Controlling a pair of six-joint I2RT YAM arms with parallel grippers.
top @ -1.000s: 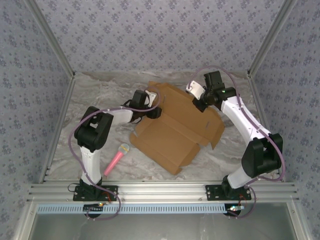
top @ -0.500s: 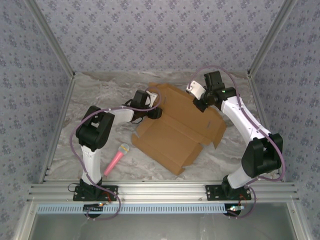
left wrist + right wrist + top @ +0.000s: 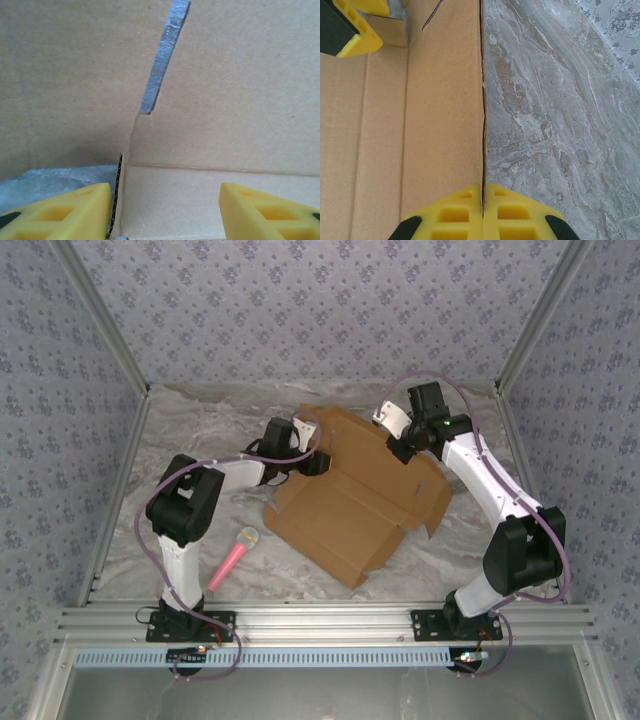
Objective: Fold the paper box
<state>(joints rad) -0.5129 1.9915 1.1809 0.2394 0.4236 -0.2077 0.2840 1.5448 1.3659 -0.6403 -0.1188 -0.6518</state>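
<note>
The left gripper (image 3: 316,462), jaws released yet narrowing, is edging deeper into the 10 o'clock corner of the plain brown cardboard paper box (image 3: 350,515) lying mid-table, while the right gripper (image 3: 483,200) is staying clenched on its 1 o'clock wall, probably readying a corner fold.

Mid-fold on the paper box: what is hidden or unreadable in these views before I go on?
Top view: fingertips of the left gripper, hidden under its own wrist.
Left wrist view: fingers cut by the bottom edge; contact with the paper box flap unclear.
Right wrist view: how deep the box wall sits in the shut right gripper; its pads cover it.
Top view: the box edge at the right gripper, covered by that wrist.
</note>
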